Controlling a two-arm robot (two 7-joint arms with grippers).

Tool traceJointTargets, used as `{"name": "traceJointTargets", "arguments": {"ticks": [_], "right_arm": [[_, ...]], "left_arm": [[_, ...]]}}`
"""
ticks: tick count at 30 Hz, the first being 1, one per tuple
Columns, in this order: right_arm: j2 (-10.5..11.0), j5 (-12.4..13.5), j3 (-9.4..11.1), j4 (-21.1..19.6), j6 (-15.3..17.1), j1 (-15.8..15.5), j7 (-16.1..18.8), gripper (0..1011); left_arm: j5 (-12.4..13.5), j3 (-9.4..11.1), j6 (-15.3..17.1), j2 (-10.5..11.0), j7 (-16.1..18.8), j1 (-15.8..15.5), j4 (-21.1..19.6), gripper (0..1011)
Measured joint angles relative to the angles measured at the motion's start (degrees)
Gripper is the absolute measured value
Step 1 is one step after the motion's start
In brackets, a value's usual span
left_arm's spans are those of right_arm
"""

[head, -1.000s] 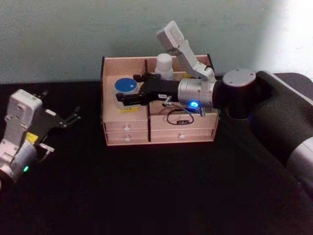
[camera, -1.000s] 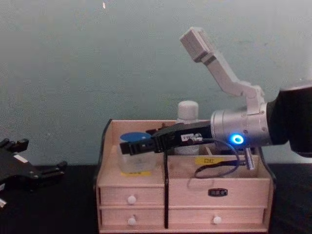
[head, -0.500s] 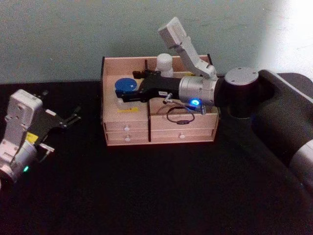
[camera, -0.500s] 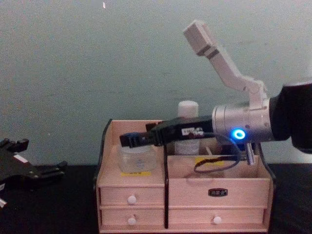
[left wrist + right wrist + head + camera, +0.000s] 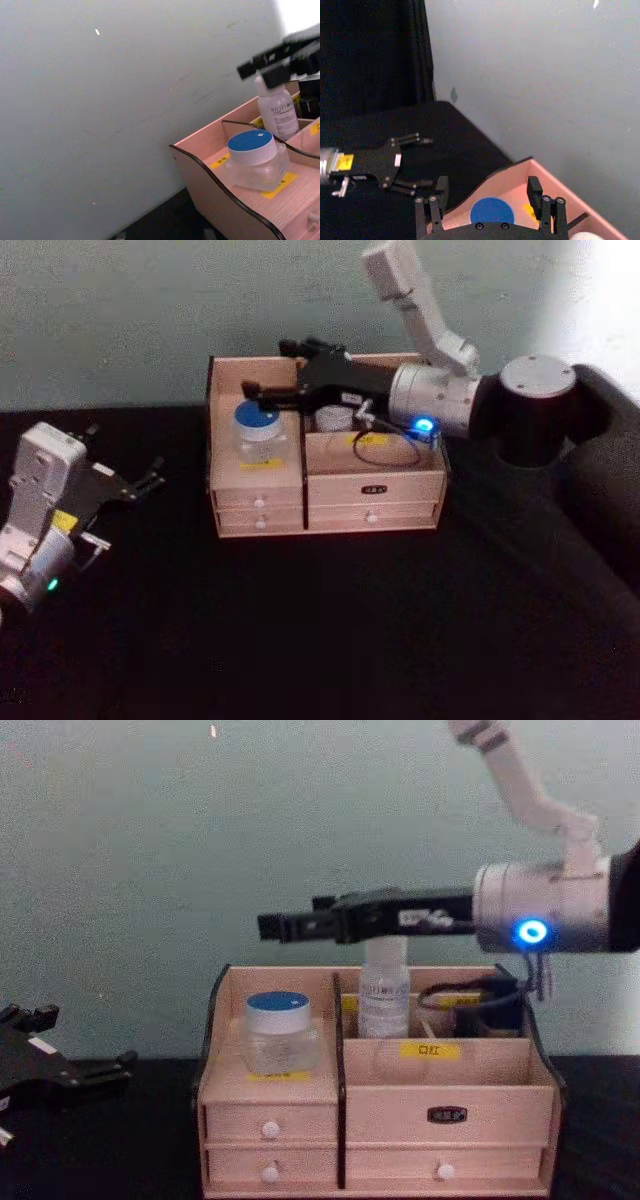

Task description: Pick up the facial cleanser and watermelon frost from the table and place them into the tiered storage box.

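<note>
The right gripper [image 5: 275, 926] hangs open and empty at upper centre of the chest view, above the box [image 5: 375, 1120]. Below it the jar [image 5: 279, 1031] sits in the left compartment, the bottle [image 5: 383, 995] upright just right of the divider. The left gripper [image 5: 150, 480] rests spread at the head view's left edge.

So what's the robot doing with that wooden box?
It is putting things away. The watermelon frost sits in the tiered storage box, in its left compartment, and the facial cleanser stands in the next one. The right gripper hangs above the box, jaws open and empty. The left gripper waits off to the side.
</note>
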Motion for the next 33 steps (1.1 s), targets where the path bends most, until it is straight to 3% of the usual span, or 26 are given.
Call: {"name": "traceJointTargets", "arguments": {"ticks": [7,17,24,25,26,27,33], "right_arm": [[4.0,1.6,2.4,-7.7,0.1,-3.5,-4.1,1002],[9.2,2.9,7.0,-13.4,-0.6,-9.2,-9.9,1003],[12.8,3.0,12.4,-19.1,-3.2,-17.3,-16.4,1003],[12.8,3.0,12.4,-19.1,-3.2,-17.3,-16.4,1002],[13.4,2.6,13.9,-20.7,-4.2,-20.1,-18.0,1002],[13.4,2.6,13.9,-20.7,-4.2,-20.1,-18.0,1002],[14.9,2.1,17.1,-24.5,-8.5,-27.8,-20.0,1002]], "left_arm": [[0.0,0.0,0.0,0.0,0.0,0.0,0.0,1001],[0.0,0.0,0.0,0.0,0.0,0.0,0.0,1001],[0.0,0.0,0.0,0.0,0.0,0.0,0.0,1001],[0.0,0.0,0.0,0.0,0.0,0.0,0.0,1001],[0.0,0.0,0.0,0.0,0.0,0.0,0.0,1001],[0.0,0.0,0.0,0.0,0.0,0.0,0.0,1001],[0.0,0.0,0.0,0.0,0.0,0.0,0.0,1001]]}}
